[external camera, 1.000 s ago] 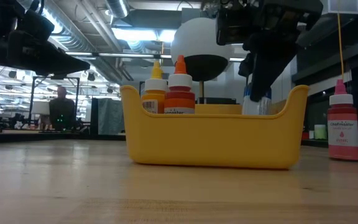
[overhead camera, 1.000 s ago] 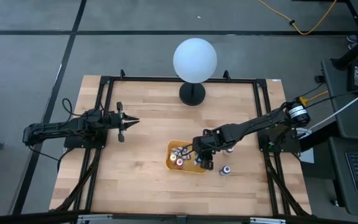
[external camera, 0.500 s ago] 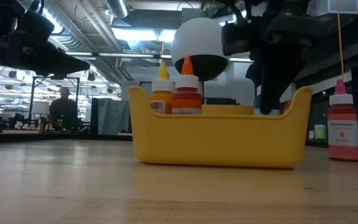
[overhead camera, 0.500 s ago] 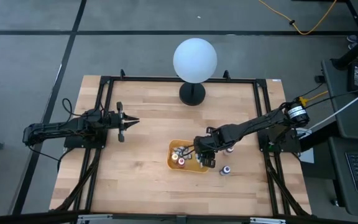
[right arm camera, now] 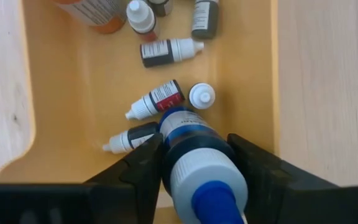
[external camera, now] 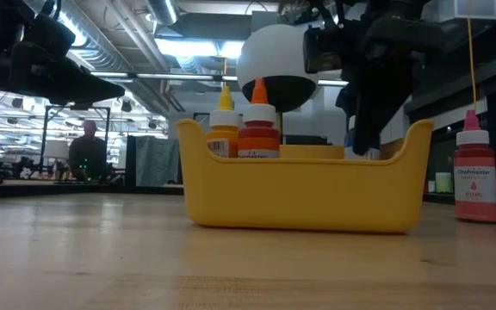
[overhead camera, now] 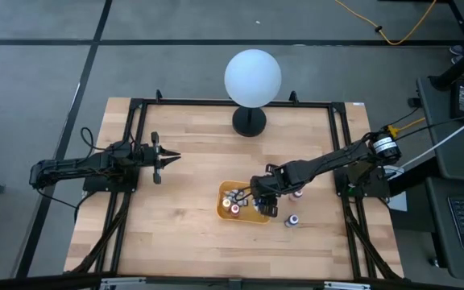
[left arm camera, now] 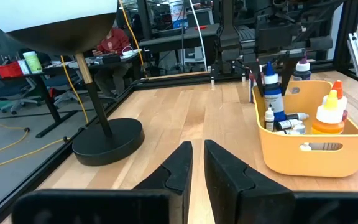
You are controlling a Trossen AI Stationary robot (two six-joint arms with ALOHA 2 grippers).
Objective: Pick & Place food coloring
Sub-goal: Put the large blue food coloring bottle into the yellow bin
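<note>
Here the right gripper (right arm camera: 191,163) reaches down into the yellow bin (right arm camera: 253,81), fingers around the upright blue bottle (right arm camera: 194,155); whether they pinch it, I cannot tell.

You get even, bright light on the table (overhead camera: 176,161) from above, with only soft shadows under the arms. The globe lamp (overhead camera: 253,76) glows white and nearly blows out. At table height the ceiling lights (external camera: 188,47) glare and the near wood blurs. Your right wrist view shows the blue bottle (right arm camera: 197,162) soft up close.
</note>
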